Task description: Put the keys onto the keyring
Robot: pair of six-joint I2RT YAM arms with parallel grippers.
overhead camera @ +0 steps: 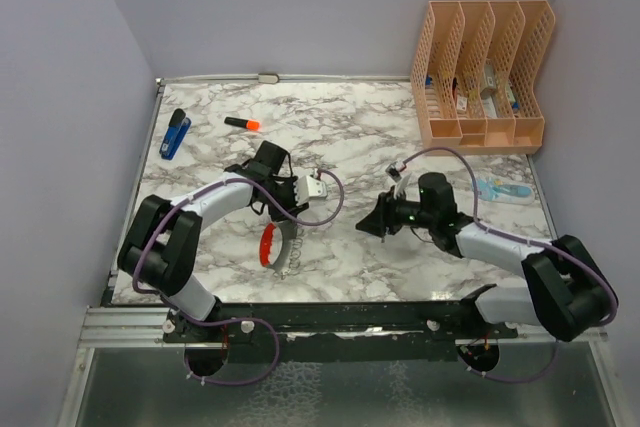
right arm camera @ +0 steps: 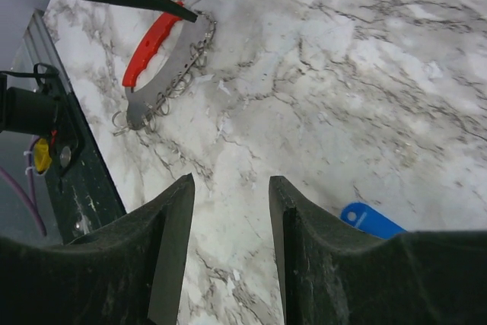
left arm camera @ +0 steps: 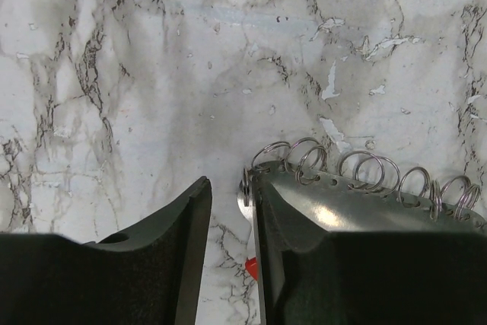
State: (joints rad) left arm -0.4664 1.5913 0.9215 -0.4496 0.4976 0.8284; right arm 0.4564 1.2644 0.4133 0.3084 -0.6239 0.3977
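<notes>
The keyring (overhead camera: 268,245) lies on the marble table near its front edge. It is a red crescent joined to a silvery plate (left arm camera: 365,203) that carries several small wire rings. My left gripper (overhead camera: 287,223) hovers at its far end with jaws apart. In the left wrist view (left arm camera: 230,184) the plate's edge sits against the inner face of the right finger (left arm camera: 304,264). My right gripper (overhead camera: 368,227) is open and empty (right arm camera: 228,180), low over bare marble. A key with a blue plastic head (right arm camera: 369,220) lies just right of its right finger. The keyring also shows at that view's upper left (right arm camera: 152,43).
A peach file organizer (overhead camera: 480,77) stands at the back right. A dark-blue stapler-like object (overhead camera: 175,134) and an orange-and-black marker (overhead camera: 242,124) lie at the back left. A light-blue item (overhead camera: 503,189) lies near the right edge. Walls enclose three sides.
</notes>
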